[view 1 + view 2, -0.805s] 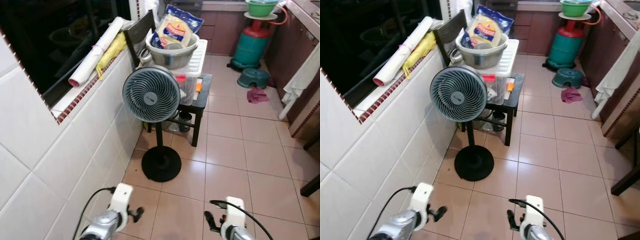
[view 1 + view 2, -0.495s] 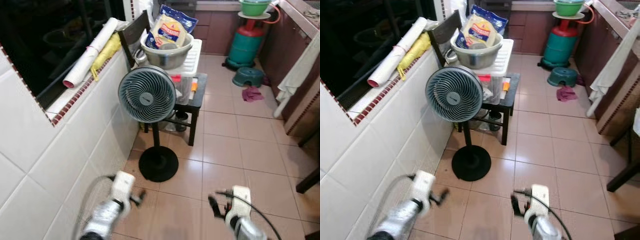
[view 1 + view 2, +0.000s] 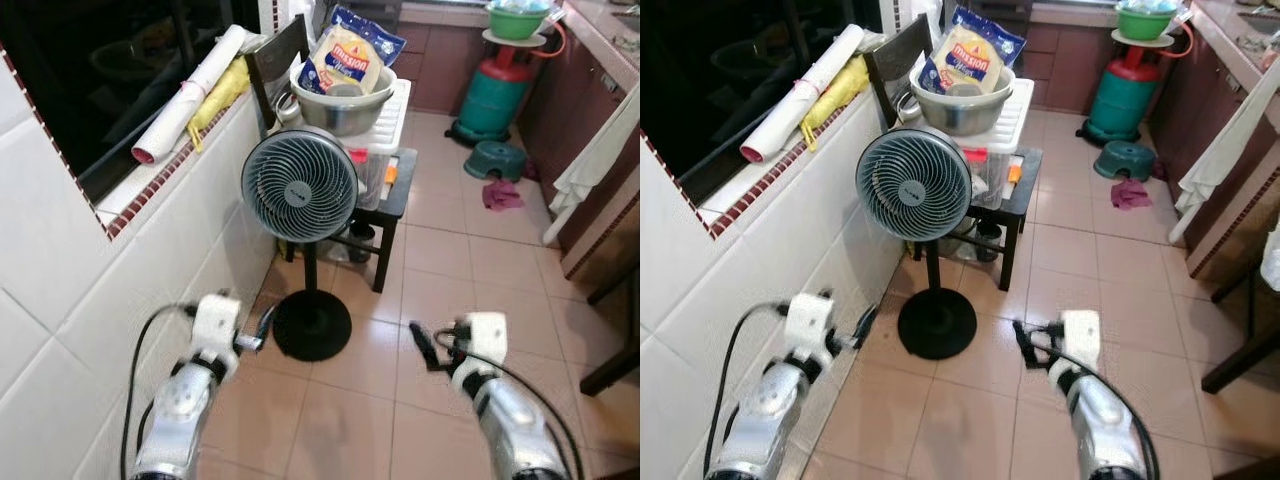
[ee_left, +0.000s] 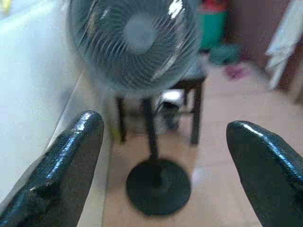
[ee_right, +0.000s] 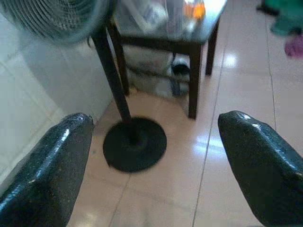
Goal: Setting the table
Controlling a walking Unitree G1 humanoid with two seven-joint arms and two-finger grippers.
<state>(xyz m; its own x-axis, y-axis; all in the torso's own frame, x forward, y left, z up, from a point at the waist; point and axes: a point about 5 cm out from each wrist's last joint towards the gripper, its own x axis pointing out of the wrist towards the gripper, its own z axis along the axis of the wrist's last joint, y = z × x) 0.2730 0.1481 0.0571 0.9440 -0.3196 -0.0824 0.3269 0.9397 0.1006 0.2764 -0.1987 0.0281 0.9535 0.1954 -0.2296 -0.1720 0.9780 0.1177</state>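
Note:
Both arms are held out low over the tiled floor. My left gripper [image 3: 262, 328] is open, close to the white tiled wall and just left of the fan's round base [image 3: 311, 325]. My right gripper [image 3: 424, 346] is open too, with nothing between its fingers [image 5: 47, 165], to the right of that base. Ahead stands a grey pedestal fan [image 3: 300, 187]. Behind it a small dark chair [image 3: 402, 195] carries a white crate [image 3: 388, 125], a metal bowl [image 3: 343, 105] and a yellow tortilla packet [image 3: 350, 58]. In the left wrist view the left gripper [image 4: 163, 142] points at the fan.
The tiled wall [image 3: 90, 300] with a ledge holding a rolled paper [image 3: 190, 95] runs along the left. A green gas cylinder [image 3: 503, 88], a green stool [image 3: 503, 157] and a pink cloth [image 3: 500, 195] are far back. A white towel [image 3: 595, 160] and a dark leg [image 3: 610, 365] are on the right.
Both arms have lifted and reached forward, from the bottom edge up to beside the fan's base. The head view has shifted slightly.

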